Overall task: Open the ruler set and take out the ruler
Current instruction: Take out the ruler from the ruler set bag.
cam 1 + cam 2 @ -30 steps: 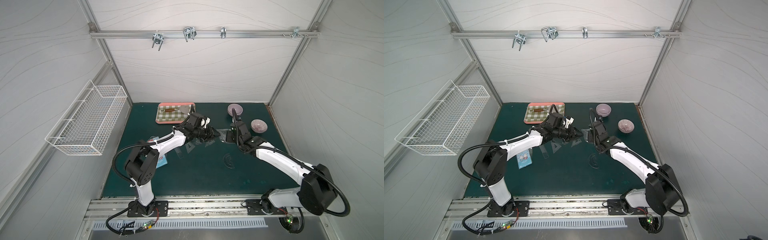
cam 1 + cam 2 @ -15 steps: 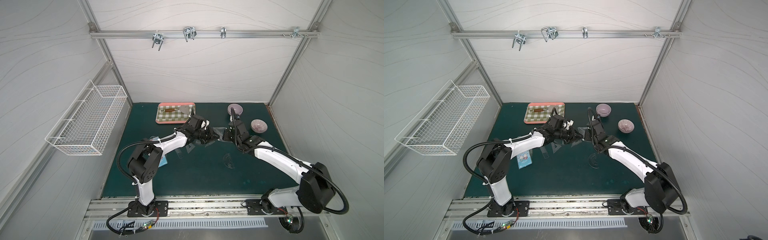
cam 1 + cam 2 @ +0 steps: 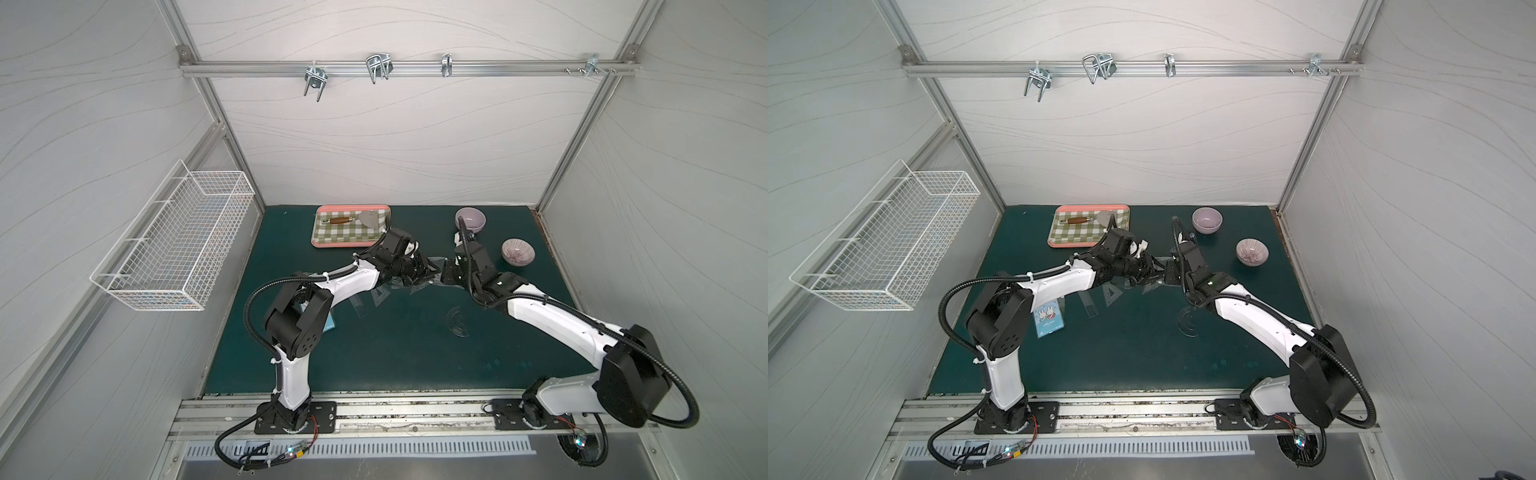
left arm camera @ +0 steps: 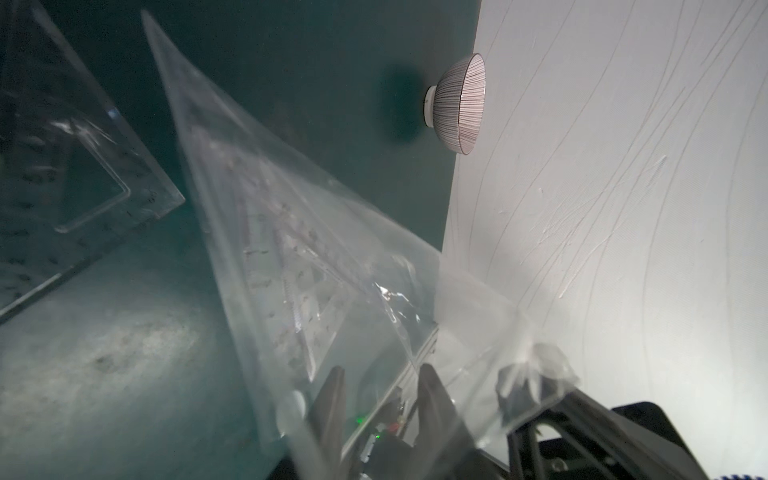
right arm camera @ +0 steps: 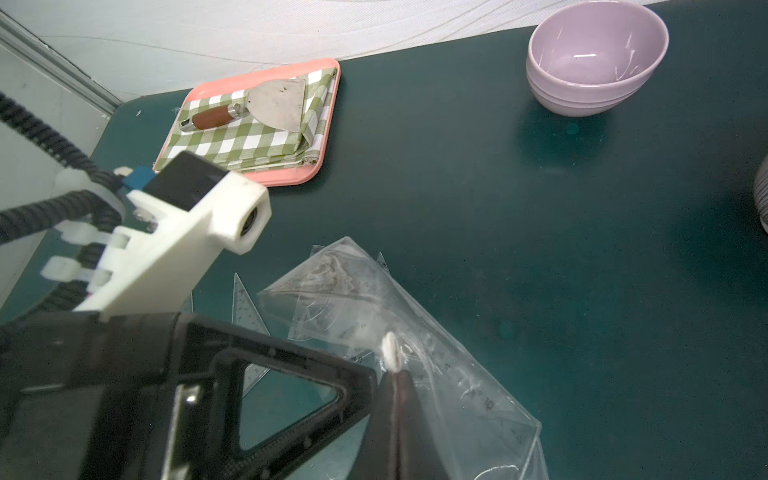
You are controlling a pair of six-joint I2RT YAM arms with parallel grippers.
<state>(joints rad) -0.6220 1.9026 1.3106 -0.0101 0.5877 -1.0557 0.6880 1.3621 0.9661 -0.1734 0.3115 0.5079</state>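
Note:
The ruler set is a clear plastic bag (image 5: 374,299) held off the green mat between my two grippers, also visible in a top view (image 3: 436,266). My right gripper (image 5: 395,374) is shut on the bag's edge just below its white snap button (image 5: 390,353). My left gripper (image 4: 382,399) reaches into the bag's mouth. Its jaws stand apart. Both top views show the grippers tip to tip, the left gripper (image 3: 430,268) and the right gripper (image 3: 448,272).
Clear set squares (image 3: 380,295) and a protractor (image 3: 457,322) lie loose on the mat. A blue rabbit card (image 3: 1049,322) lies by the left arm. At the back are a pink tray (image 3: 353,206) with a scraper (image 3: 365,218), a purple bowl (image 3: 470,219) and a striped bowl (image 3: 518,251).
My left gripper has pushed a little further toward the right gripper, into the bag. The right gripper keeps its hold and has moved a little toward the left one.

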